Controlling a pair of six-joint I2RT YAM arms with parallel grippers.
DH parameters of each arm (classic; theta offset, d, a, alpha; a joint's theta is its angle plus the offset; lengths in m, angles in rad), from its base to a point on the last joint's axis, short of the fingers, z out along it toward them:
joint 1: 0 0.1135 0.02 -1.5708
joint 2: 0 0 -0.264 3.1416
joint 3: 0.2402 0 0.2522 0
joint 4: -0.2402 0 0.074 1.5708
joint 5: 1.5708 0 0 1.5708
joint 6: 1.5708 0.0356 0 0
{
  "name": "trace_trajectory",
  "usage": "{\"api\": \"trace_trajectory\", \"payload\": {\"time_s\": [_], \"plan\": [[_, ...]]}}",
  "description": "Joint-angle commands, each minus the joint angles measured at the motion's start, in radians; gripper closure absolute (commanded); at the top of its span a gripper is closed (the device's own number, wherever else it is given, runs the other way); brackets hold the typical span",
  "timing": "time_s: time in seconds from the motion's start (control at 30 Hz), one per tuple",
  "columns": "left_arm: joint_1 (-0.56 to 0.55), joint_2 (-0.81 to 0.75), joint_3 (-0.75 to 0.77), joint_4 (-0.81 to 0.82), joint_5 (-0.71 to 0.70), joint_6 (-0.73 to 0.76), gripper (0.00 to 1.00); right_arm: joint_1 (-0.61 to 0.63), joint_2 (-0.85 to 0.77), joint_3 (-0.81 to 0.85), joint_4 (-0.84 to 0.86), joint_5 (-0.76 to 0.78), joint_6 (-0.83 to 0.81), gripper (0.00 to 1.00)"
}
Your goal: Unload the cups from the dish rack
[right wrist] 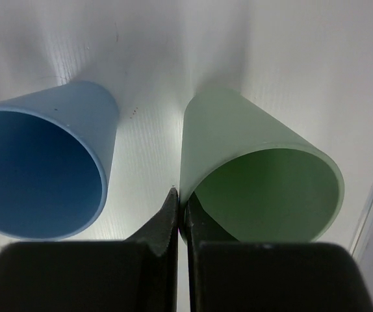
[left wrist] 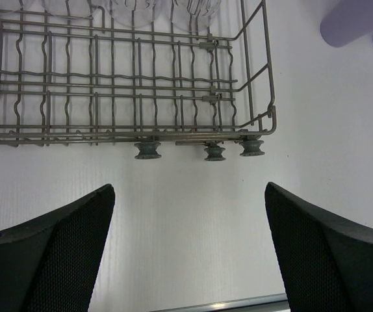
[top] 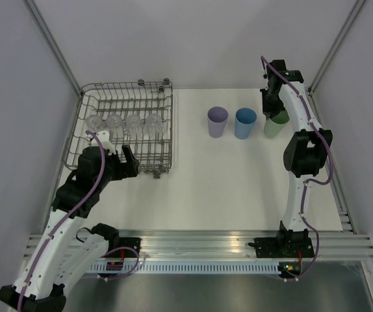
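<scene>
The right end effector (right wrist: 179,211) is pinching the green cup's (right wrist: 258,156) thin rim, one finger inside and one outside, while the cup is standing on the counter (top: 225,182) just beside the blue cup (right wrist: 56,130). It is looking light, stiff and slick, so the rim is seeming the surest hold. Four clear cups (top: 125,123) are sitting in the dish rack's (top: 128,85) far row, probably more fragile, with the left end effector (left wrist: 190,188) hanging wide open at the rack's near side. The right wrist view is showing the pinch, which the top view is hiding.
</scene>
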Motion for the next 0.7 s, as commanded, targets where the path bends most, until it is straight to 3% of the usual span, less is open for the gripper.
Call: {"api": "trace_trajectory", "payload": {"time_s": [0.0,0.53,0.67], "plan": [[-0.004,0.001,-0.007,0.044,0.012,0.035,0.0,0.0,0.029,0.09,-0.028,-0.014,-0.012,1.0],[-0.004,-0.005,-0.008,0.043,-0.008,0.032,0.0,0.02,0.083,0.078,-0.046,0.004,-0.011,0.97],[-0.004,-0.007,-0.01,0.043,-0.008,0.032,0.0,0.022,0.078,0.083,-0.049,0.004,-0.011,0.91]]}}
